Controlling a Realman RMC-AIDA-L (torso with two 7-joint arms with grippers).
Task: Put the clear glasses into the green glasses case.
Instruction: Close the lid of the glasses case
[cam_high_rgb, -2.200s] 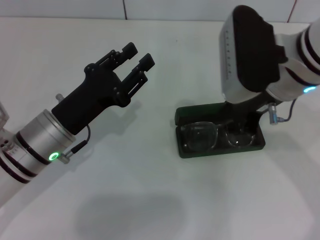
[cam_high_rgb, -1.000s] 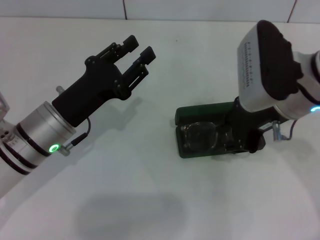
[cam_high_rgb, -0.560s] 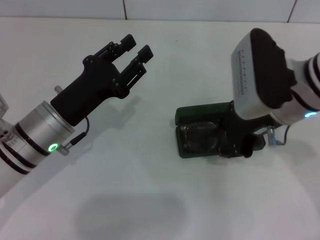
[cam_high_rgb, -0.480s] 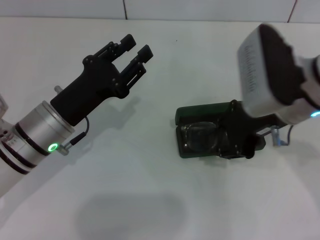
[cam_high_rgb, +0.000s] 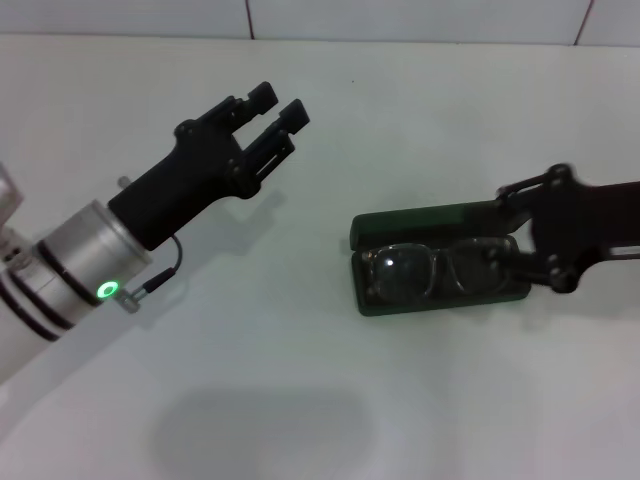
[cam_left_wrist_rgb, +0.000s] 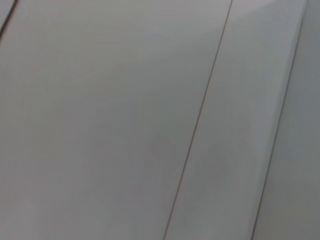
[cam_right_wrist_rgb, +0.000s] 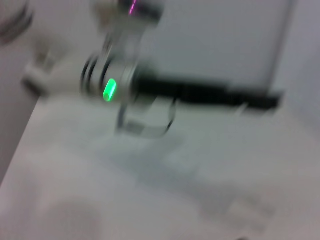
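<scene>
The green glasses case (cam_high_rgb: 440, 301) lies open on the white table at the centre right, its lid (cam_high_rgb: 425, 221) folded back behind it. The clear glasses (cam_high_rgb: 432, 271) rest inside the case, lenses side by side. My right gripper (cam_high_rgb: 517, 232) reaches in high from the right edge and stands open at the case's right end, with nothing between its fingers. My left gripper (cam_high_rgb: 279, 104) hovers open and empty over the table to the upper left, well apart from the case. The blurred right wrist view shows the left arm's green light (cam_right_wrist_rgb: 109, 90).
The white tabletop (cam_high_rgb: 300, 380) spreads around the case, with a tiled wall (cam_high_rgb: 420, 18) along the back. The left wrist view shows only pale tiles (cam_left_wrist_rgb: 150, 120).
My right arm has swung up and out to the right, off the top of the case, leaving the glasses in plain view inside it. The left arm has barely shifted.
</scene>
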